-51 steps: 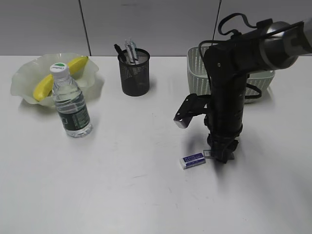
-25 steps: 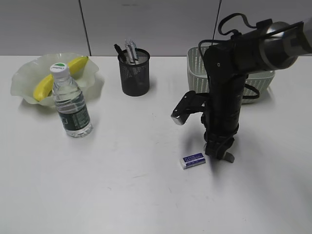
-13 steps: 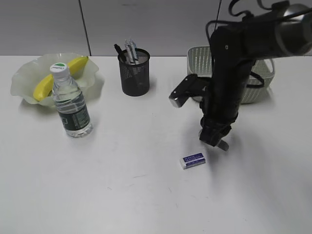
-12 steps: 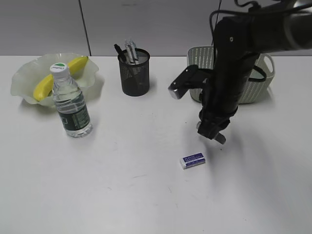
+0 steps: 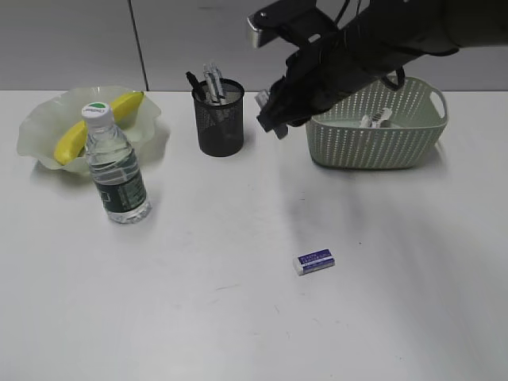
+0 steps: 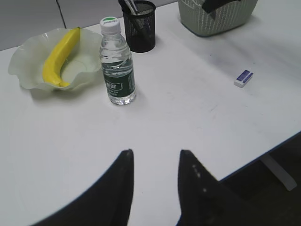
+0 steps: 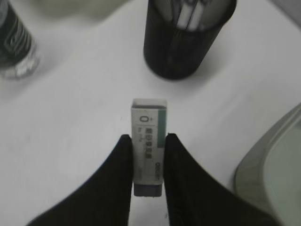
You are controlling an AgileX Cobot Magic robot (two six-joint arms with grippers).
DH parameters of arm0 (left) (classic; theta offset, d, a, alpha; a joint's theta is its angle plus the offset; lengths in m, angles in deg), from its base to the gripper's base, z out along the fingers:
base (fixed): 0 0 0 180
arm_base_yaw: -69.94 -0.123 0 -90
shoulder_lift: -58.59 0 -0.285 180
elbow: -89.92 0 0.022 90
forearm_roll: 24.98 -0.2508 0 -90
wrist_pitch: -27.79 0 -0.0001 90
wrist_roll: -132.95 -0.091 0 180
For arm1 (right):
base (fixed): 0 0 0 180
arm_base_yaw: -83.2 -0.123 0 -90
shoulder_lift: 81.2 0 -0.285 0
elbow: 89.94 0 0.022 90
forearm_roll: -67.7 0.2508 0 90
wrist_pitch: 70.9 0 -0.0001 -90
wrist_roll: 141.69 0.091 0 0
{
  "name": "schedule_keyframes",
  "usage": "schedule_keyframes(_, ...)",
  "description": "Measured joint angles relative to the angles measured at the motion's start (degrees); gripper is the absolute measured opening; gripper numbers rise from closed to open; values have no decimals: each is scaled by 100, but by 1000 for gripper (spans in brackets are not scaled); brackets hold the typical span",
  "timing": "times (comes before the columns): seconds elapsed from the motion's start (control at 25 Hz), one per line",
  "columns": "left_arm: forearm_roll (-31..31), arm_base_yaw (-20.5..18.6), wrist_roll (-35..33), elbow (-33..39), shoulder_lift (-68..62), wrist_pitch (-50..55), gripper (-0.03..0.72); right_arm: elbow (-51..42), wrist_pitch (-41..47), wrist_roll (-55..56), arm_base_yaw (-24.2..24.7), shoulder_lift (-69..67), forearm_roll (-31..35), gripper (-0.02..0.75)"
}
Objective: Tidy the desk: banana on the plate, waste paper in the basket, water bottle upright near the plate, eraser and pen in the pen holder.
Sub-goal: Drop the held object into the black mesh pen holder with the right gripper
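Your desk (image 5: 198, 317) carries the basket (image 5: 379, 135) far right, the ruffled plate (image 5: 36, 131) with the banana (image 5: 83, 135) far left, and the upright bottle (image 5: 115, 171) just near it. Your right gripper (image 7: 146, 162) clamps a white, green-labelled eraser (image 7: 149, 141) above the desk, long axis pointing toward the pen holder (image 7: 186, 40). Another eraser (image 5: 314, 261) lies near centre. Your left gripper (image 6: 155, 176) stands apart, empty.

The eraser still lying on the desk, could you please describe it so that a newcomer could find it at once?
Start from the pale green basket at the back right of the white desk and come forward toward the front edge. There, alone on bare tabletop, lies a small white eraser in a blue sleeve. A second eraser, with a green band, is clamped in the right gripper.
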Motion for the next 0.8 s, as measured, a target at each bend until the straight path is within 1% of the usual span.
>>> schedule_keyframes(0.2, 0, 0, 0, 0, 0, 0, 247, 0, -1717, -101, -152, 0, 147, 164)
schedule_keyframes(0.32, 0, 0, 0, 0, 0, 0, 247, 79, -2500, -114, -201, -63, 193, 164)
schedule_keyframes(0.4, 0, 0, 0, 0, 0, 0, 247, 317, -2616, -114, -205, -211, 143, 164)
schedule_keyframes(0.6, 0, 0, 0, 0, 0, 0, 247, 1163, -2552, -100, -205, -868, 169, 164)
schedule_keyframes(0.8, 0, 0, 0, 0, 0, 0, 247, 1920, -2365, -86, -205, -1524, 604, 164)
